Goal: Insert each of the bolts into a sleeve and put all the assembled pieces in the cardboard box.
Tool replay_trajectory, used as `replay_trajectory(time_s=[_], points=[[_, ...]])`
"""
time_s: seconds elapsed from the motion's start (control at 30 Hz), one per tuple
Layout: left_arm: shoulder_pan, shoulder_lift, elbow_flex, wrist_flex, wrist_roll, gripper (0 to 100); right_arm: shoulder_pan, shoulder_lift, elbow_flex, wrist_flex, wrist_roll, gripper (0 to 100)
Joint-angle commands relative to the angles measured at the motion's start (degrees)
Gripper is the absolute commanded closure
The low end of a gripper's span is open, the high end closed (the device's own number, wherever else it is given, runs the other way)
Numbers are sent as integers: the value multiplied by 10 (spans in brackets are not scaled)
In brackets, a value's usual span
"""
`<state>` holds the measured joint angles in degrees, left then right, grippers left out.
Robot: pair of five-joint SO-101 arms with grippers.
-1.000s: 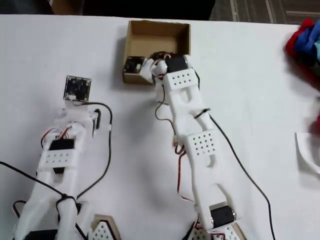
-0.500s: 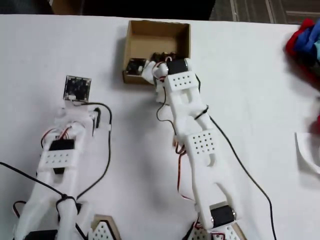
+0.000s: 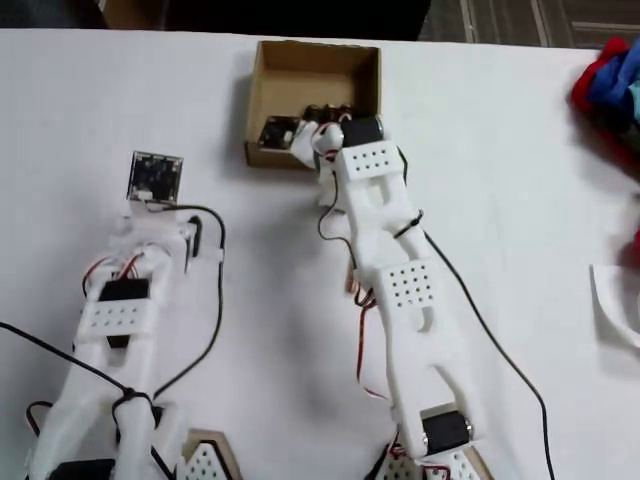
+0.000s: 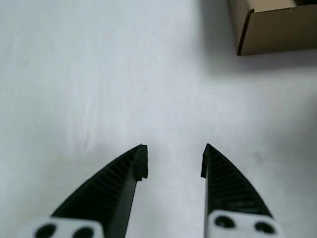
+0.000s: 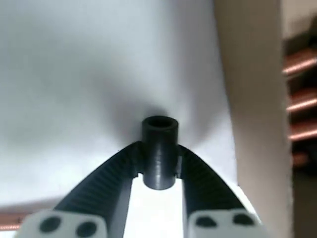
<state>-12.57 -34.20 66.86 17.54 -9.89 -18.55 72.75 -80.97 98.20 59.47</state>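
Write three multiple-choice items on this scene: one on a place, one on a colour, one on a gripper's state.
1. Where is the right gripper?
A. Folded back at its own base
B. At the cardboard box
C. Far off to one side, away from everything

2. What colour is the sleeve it holds?
A. Red
B. White
C. Black

3. How is the left gripper?
A. Open and empty
B. Shut on a bolt
C. Shut on a second sleeve

Answers: 1 B, the high view shows that arm stretched out to the box's near wall. 2 C, the right wrist view shows the sleeve black between the fingers. 3 A, the left wrist view shows its tips apart over bare table.
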Motion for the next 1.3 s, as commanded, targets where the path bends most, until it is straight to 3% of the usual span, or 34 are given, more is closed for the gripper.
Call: replay_trajectory(time_s=[0.0,0.3,0.57,0.67,0.73,0.93,1.07,1.27], points=[[-7,-17,-2,-11,-5,805,-7,-7,-2,14,3,897],[-7,-17,0,-11,-5,805,-44,6,-4,11,2,817],[-8,-17,0,-11,-5,805,-43,45,-17,12,2,820],[-8,-17,0,-11,-6,805,-37,45,-21,14,4,878],[-8,-17,0,-11,-24,805,-33,46,-21,15,4,987],[-6,-17,1,-11,-48,893,-26,43,-21,30,-1,978],[-6,-17,1,-11,-47,936,-28,-9,-21,30,-120,978],[-4,-17,1,-11,-45,928,-14,-167,34,32,-446,978]])
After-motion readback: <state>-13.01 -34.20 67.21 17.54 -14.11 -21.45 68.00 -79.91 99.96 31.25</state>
